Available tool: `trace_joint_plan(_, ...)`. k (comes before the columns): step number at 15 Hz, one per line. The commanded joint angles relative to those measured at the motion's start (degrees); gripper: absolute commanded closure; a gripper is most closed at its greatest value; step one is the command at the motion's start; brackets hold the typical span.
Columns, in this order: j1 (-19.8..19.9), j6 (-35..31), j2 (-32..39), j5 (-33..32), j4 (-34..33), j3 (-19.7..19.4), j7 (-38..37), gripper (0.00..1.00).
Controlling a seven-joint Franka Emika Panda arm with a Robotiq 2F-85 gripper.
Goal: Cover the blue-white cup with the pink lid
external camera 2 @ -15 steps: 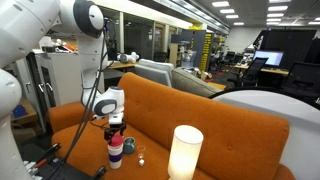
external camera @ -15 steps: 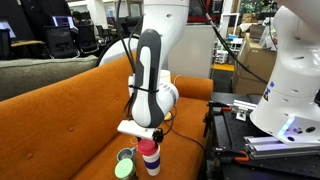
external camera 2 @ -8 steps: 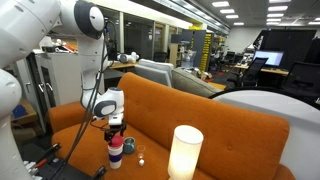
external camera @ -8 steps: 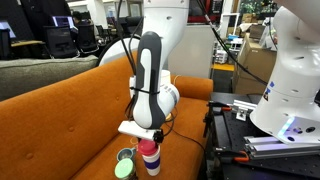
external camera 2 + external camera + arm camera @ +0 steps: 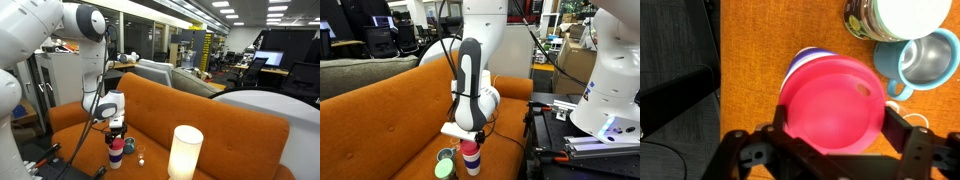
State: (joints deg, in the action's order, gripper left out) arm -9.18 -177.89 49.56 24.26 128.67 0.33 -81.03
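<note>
My gripper (image 5: 837,125) is shut on the pink lid (image 5: 830,105), with one finger on each side of the disc. The lid is right over the mouth of the blue-white cup (image 5: 805,57), and only the cup's side shows past the lid's edge. I cannot tell whether the lid touches the rim. In both exterior views the cup (image 5: 471,163) (image 5: 116,157) stands upright on the orange sofa seat. The gripper (image 5: 469,140) (image 5: 117,133) is directly above it, and the lid (image 5: 470,149) (image 5: 116,144) is at the cup's top.
A low green-rimmed round container (image 5: 444,164) stands beside the cup. A metal cup with a blue handle (image 5: 925,60) and a white-topped jar (image 5: 895,15) stand close by. A tall white cylinder (image 5: 185,152) stands further along the sofa. The sofa edge and a black surface (image 5: 675,90) lie to one side.
The gripper with the pink lid has shifted very slightly over the cup. The lid stays in the jaws and the cup has not moved.
</note>
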Motion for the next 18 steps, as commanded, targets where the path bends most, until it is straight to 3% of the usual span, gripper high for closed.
trace_joint_plan(1,0.17,-1.30,0.78,0.26,-1.17,0.22,0.91,0.33)
trace_joint_plan(11,-0.87,-0.61,0.93,0.04,-1.32,-0.85,0.74,0.33)
trace_joint_plan(18,-3.80,2.23,0.74,-0.48,-0.83,-3.69,0.09,0.33)
